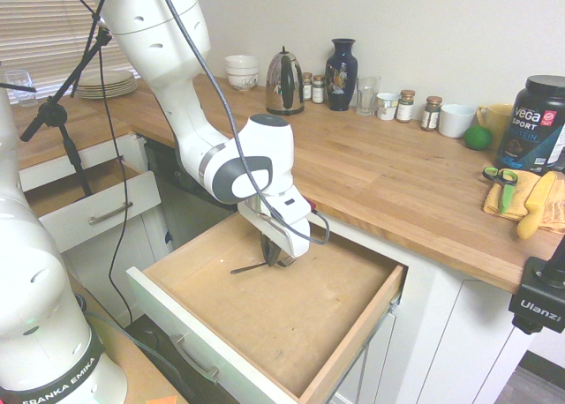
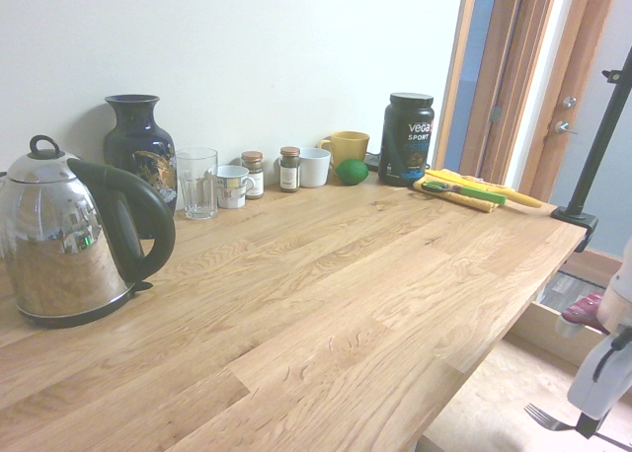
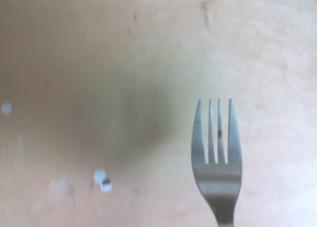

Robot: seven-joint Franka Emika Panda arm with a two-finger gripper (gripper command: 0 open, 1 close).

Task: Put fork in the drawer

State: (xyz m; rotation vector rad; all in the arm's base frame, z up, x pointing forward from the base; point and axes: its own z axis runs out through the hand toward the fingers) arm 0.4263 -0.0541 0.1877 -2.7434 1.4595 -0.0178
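Fork [image 1: 250, 266] gripped level in the hand [image 1: 272, 261], arm bent steeply down, low inside the open drawer [image 1: 353, 333]

Fork [image 3: 217, 160] handle beyond wrist view's edge

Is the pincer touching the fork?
Touching. In the first exterior view the pincer is closed around the fork, which sticks out sideways over the drawer.
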